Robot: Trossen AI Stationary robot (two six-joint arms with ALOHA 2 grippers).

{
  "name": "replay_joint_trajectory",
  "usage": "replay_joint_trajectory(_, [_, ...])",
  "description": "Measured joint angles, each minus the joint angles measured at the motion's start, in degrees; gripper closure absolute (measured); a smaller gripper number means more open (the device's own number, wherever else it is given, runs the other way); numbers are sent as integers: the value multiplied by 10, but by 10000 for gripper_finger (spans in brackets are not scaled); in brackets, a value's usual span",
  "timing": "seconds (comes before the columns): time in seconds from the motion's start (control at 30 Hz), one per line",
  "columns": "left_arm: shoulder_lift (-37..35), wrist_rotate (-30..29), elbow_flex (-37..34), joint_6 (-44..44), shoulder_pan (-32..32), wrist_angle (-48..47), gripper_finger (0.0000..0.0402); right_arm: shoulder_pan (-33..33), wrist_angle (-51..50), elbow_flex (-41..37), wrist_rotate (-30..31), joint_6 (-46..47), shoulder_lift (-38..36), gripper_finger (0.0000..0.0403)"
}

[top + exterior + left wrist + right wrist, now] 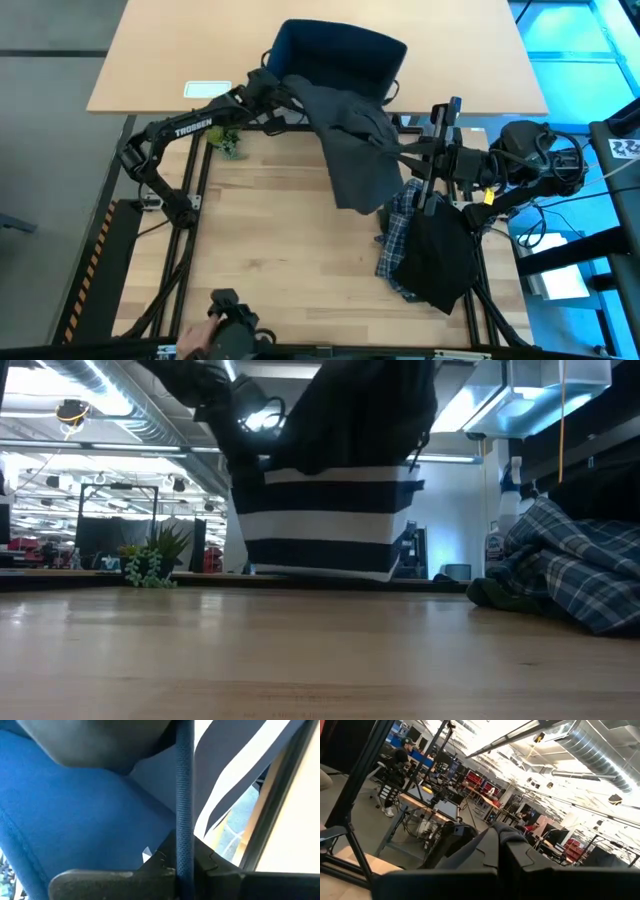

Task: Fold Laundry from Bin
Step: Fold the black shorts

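High view: left claw [268, 88] pinches the rim of the boxy navy-blue striped fabric bin [340, 55], steadying it. Right claw [400, 155] pinches the dark olive-green cloth garment [355, 140], hanging in the air.

Low view: bin [325, 525] held up above the desk [300, 660]; blue-and-white plaid shirt [570, 565] lies beneath the right claw.

Left wrist view: only here, fingers [165, 865] visibly pressed on the rim.

Right wrist view: fingers [485, 850] pressed together on dark cloth.

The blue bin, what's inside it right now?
The bin looks mostly empty: its blue inner walls show from above. A dark grey-green garment hangs from the raised right claw. The bin's very bottom under that cloth is hidden.
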Motion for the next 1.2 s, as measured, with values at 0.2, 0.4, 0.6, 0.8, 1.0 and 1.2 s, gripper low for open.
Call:
replay_joint_trajectory(0.2, [0, 12, 0, -12, 26, 27, 401, 0, -1, 0, -5, 0, 0, 403])
replay_joint_trajectory(0.4, [0, 10, 0, -58, 42, 23, 401, 0, 4, 4, -43, 3, 0, 403])
replay_joint_trajectory(0.6, [-1, -15, 0, -103, 58, 23, 401, 0, -9, 15, -100, 38, 0, 403])
replay_joint_trajectory(0.8, [-1, -14, 1, -119, 70, 22, 401, 1, -22, 15, -114, 49, 0, 403])
replay_joint_trajectory(1.0, [-3, 20, 3, -95, 67, 29, 387, 0, -61, 14, -76, 62, 14, 403])
replay_joint_trajectory(1.2, [-4, 49, 3, -45, 60, 23, 359, 0, -64, 14, -55, 64, 23, 403])
